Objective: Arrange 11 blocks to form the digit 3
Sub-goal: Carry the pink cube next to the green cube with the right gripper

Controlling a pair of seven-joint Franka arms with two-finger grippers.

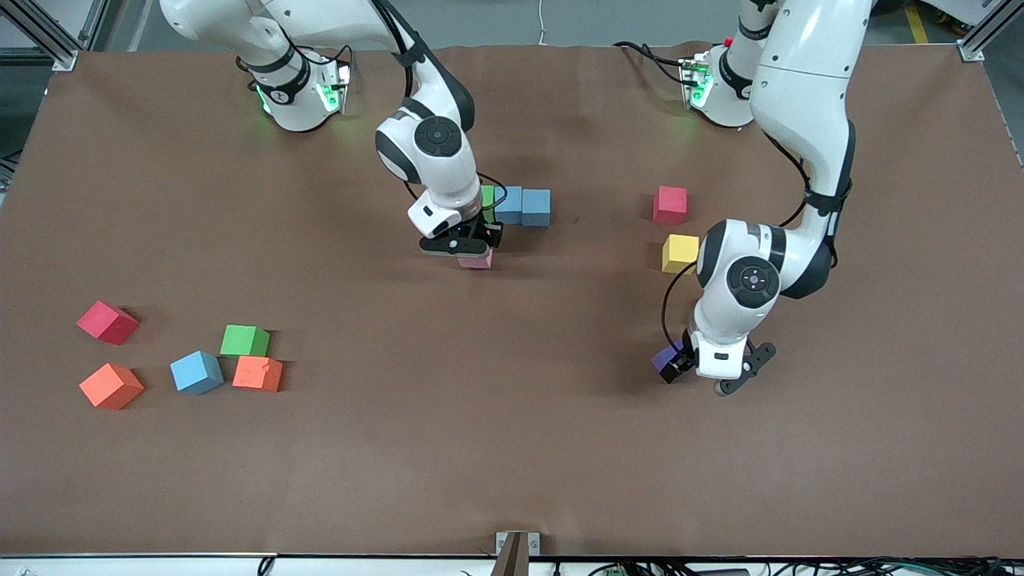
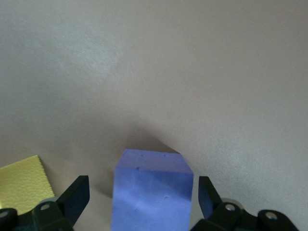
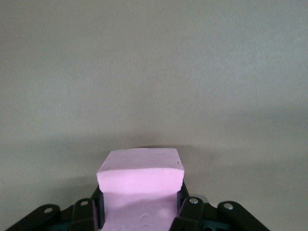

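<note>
Brown matting covered the table (image 1: 560, 448), and the blocks lay scattered across it in three loose groups. Near the middle, a green block (image 1: 487, 194) and two blue blocks (image 1: 509, 204) (image 1: 536, 207) stood in a touching row, the start of the digit 3. Just in front of that row, nearer the front camera, the right pincer (image 1: 474, 252) was clamped on the pink block (image 3: 139, 185); its fingers (image 3: 190, 211) pressed both sides of the cube. Whether the pink block touched the table could not be told.

Toward the left arm's end, a red block (image 1: 670, 204) sat with a yellow block (image 1: 680, 253) just beside it, nearer the camera. Nearer still, the left pincer (image 2: 143, 199) was a little above the table with its fingers (image 2: 77, 195) spread wide on either side of the purple block (image 2: 151, 192), gaps showing between pads and cube, so nothing was gripped. The yellow block's corner (image 2: 21, 185) showed in the left wrist view beside that pincer.

Toward the right arm's end lay five more: a red block (image 1: 107, 322), an orange block (image 1: 111, 386), a blue block (image 1: 197, 372), and a green block (image 1: 245, 341) touching another orange block (image 1: 258, 374).
</note>
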